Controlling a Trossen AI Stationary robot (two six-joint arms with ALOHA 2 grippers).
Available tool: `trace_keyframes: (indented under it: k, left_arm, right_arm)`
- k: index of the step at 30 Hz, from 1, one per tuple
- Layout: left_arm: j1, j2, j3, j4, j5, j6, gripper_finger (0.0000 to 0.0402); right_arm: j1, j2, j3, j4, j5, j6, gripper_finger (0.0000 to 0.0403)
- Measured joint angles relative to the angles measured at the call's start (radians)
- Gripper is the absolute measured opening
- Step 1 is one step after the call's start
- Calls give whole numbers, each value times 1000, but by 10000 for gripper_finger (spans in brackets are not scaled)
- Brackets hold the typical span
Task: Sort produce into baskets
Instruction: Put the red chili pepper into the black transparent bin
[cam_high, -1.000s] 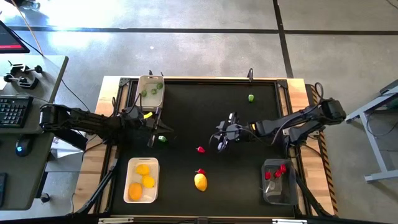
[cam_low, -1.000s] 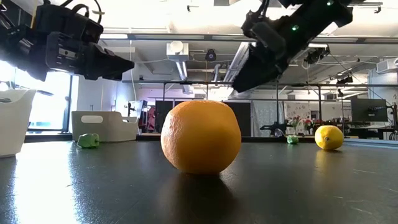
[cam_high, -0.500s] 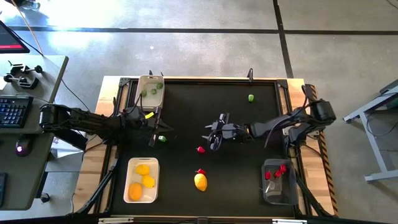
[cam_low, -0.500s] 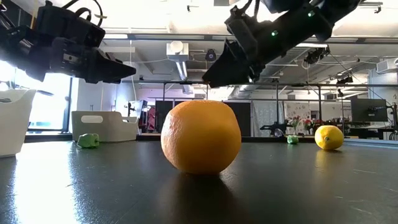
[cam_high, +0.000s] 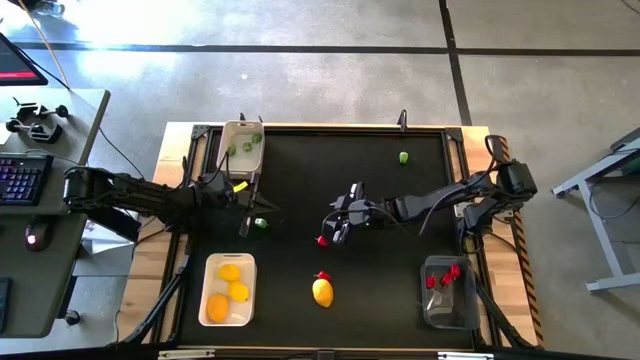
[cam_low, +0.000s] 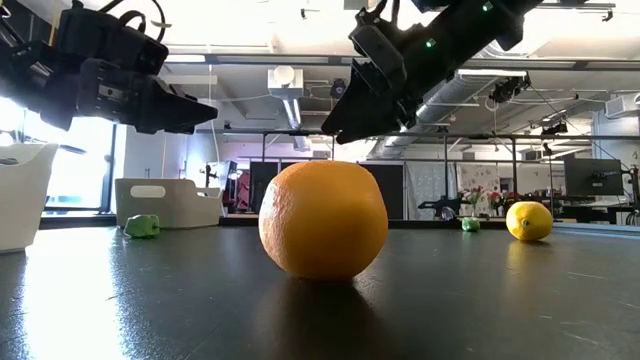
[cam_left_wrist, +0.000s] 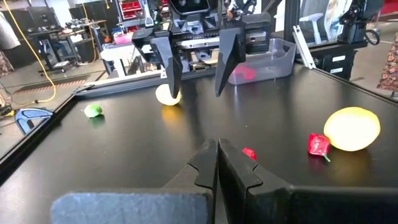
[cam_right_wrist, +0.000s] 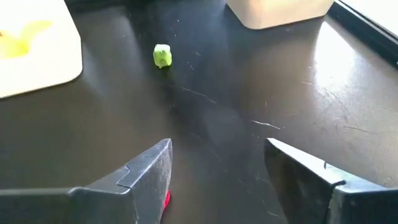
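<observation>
A small red piece (cam_high: 322, 240) lies near the middle of the black table (cam_high: 350, 290), and the right gripper (cam_high: 335, 228) hangs just above it, its two fingers spread wide with nothing between them; in the right wrist view a sliver of that red piece (cam_right_wrist: 166, 198) shows beside one finger. A second red piece (cam_high: 322, 275) sits touching an orange fruit (cam_high: 322, 292) nearer the front edge. A green piece (cam_high: 261, 223) lies on the left side of the table, close to the left gripper (cam_high: 244, 222), whose fingers are pressed together and hold nothing. Another green piece (cam_high: 404, 157) rests alone near the far edge.

The beige tub (cam_high: 243, 147) at the far left corner holds green pieces. The white tray (cam_high: 228, 290) at the near left holds three yellow-orange fruits. The clear bin (cam_high: 448, 292) at the near right holds red pieces.

From table height, an orange fruit (cam_low: 323, 220) fills the foreground, with both arms above it. Beside the table stands a desk with a keyboard (cam_high: 22, 179) and a mouse (cam_high: 37, 238).
</observation>
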Motion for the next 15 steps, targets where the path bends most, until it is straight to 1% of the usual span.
trace_keyframes:
  k: [4,7,9,12,15]
  left_arm:
    - [0,0,0,-13,6,-8,0]
    - [-1,0,0,-56,71,30,0]
    - [-2,0,0,-64,69,39,0]
    - [-1,0,11,-63,61,34,0]
    - [-1,0,31,-70,61,29,0]
  right_arm:
    - [0,0,0,-3,0,0,250]
    - [0,0,0,23,-1,-48,250]
    - [-1,0,0,58,-16,-83,250]
    - [-8,0,0,98,-67,-109,250]
    - [-12,0,-1,94,-85,-114,250]
